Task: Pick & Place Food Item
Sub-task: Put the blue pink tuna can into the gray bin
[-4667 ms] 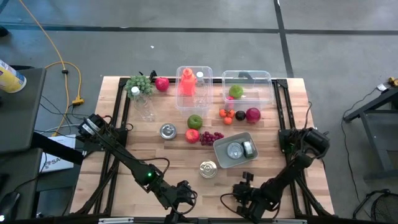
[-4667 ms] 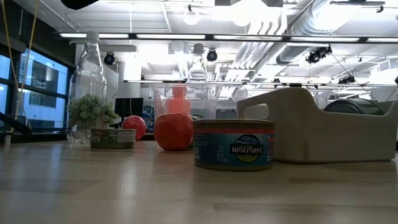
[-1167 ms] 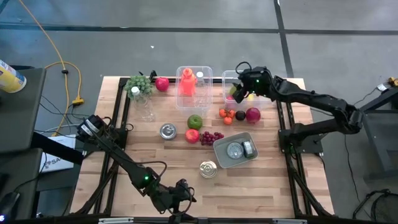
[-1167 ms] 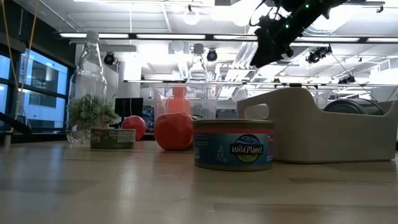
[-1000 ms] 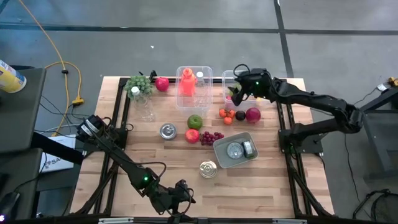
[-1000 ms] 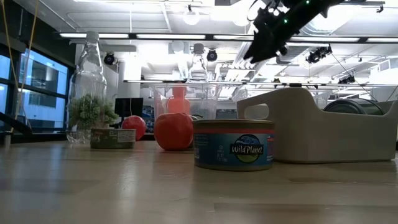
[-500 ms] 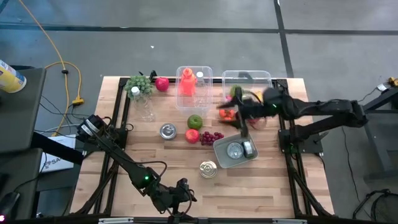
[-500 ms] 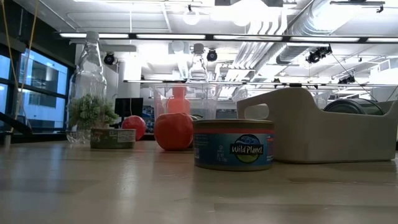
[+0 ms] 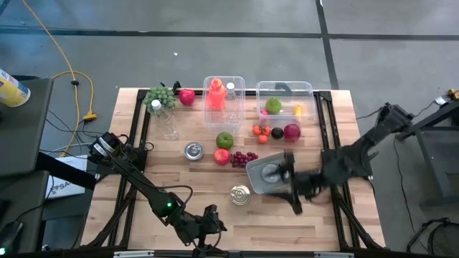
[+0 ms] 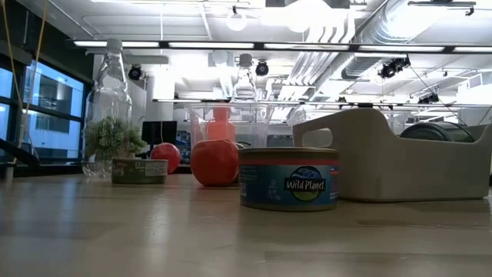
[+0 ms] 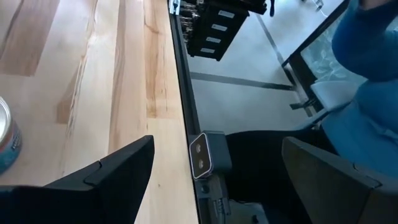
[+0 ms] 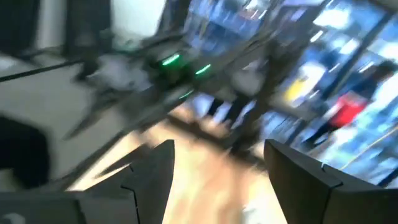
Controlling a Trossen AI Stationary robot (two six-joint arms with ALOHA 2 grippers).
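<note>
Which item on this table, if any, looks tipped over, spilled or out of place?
One can stands out. The other cans, loose fruit, bottles and tray sit tidily on the table, and the clear bin holds its fruit. The right arm's gripper shows blurred near the tray, and a can in the tray looks tipped onto its side.

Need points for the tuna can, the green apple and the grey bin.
tuna can [image 10: 288, 179]: low view, on the front label.
green apple [image 9: 225, 140]: high view, on its top.
grey bin [image 10: 369, 135]: low view, on the side wall right of the handle cutout.
</note>
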